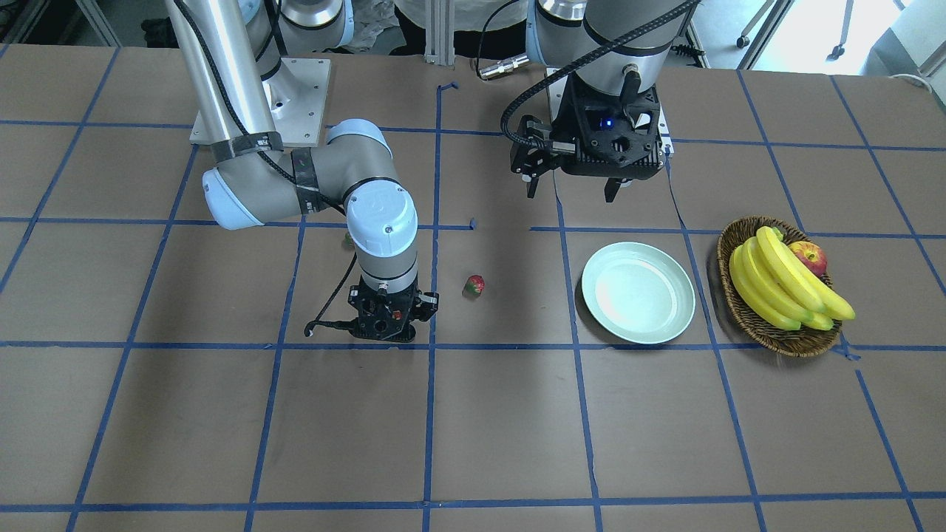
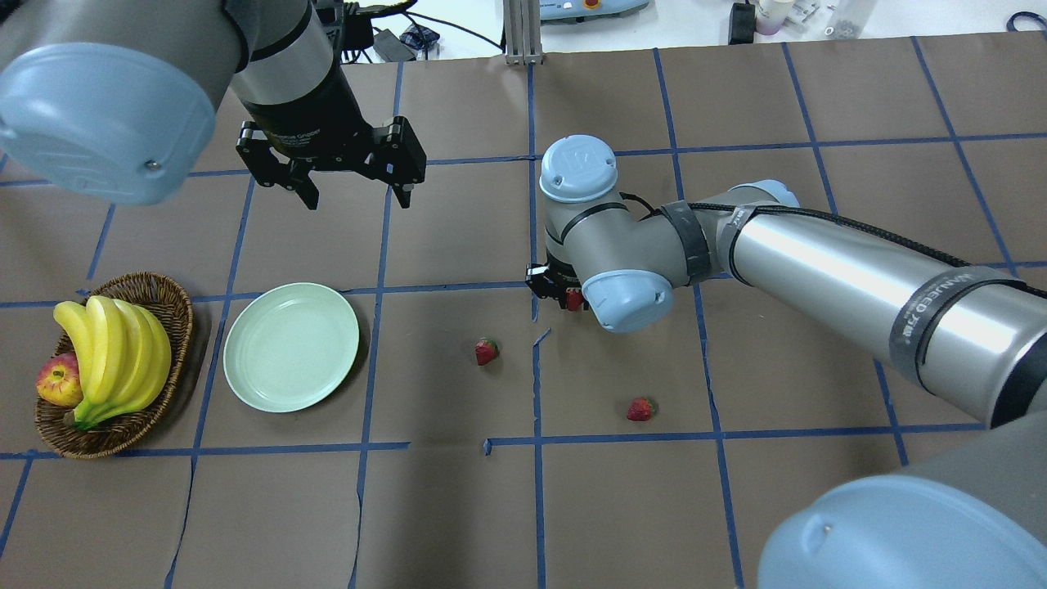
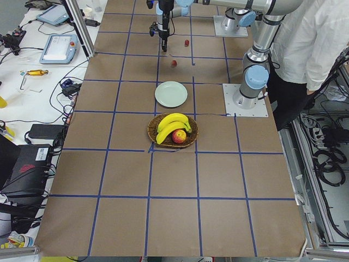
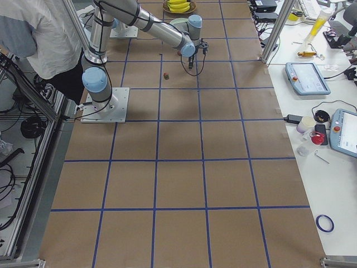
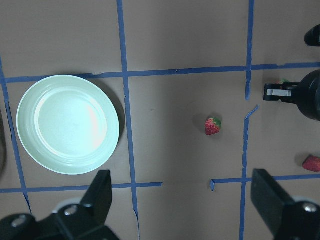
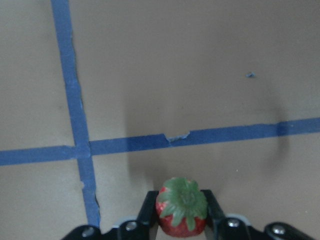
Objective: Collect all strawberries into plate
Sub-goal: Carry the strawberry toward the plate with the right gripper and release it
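My right gripper (image 2: 568, 298) is shut on a strawberry (image 6: 181, 212), green top up, low over the table; it also shows in the front view (image 1: 392, 325). A second strawberry (image 2: 487, 352) lies on the table between that gripper and the plate. A third strawberry (image 2: 641, 409) lies nearer the robot, to the right. The mint-green plate (image 2: 290, 346) is empty, left of centre. My left gripper (image 2: 352, 192) is open and empty, raised beyond the plate. The left wrist view shows the plate (image 5: 67, 124) and the two loose strawberries.
A wicker basket (image 2: 176, 303) with bananas and an apple stands just left of the plate. Blue tape lines grid the brown table. My right arm's forearm stretches in from the right above the table.
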You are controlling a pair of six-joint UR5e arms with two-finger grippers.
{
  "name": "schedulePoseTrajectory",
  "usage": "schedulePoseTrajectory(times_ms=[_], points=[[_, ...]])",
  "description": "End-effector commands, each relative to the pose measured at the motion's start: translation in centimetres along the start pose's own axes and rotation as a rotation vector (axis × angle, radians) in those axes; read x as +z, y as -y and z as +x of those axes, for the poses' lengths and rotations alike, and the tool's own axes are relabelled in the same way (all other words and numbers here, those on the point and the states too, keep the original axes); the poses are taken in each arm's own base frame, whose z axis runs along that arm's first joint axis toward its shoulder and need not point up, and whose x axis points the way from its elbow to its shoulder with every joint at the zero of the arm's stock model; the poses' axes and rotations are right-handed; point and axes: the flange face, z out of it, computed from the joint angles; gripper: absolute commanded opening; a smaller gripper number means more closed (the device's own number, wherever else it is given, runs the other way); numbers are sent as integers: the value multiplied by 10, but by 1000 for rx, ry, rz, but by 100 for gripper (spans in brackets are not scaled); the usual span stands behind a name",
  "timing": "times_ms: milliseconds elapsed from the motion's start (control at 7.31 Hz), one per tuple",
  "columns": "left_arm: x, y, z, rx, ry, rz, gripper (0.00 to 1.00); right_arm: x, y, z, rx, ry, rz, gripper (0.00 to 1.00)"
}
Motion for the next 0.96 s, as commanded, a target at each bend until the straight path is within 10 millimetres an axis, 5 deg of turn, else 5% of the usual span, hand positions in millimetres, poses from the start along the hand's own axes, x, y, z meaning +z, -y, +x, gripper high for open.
schedulePoseTrajectory(times_ms=[0,137,274,684,821], points=[[-2,-1,0,1,-1,3,100,-26,-2,-25,65,177,-20,0],[-2,-1,0,4,-3,6,100,-38,-16,-57,80,381,-70,0],[-4,-1,0,4,-4,12,100,-28,-32,-75,82,466,-154,0],[-5,-1,0,2,-3,18,100,14,-45,-98,57,455,-224,0],[-5,-1,0,1,-4,18,100,14,-45,-99,57,456,-217,79]])
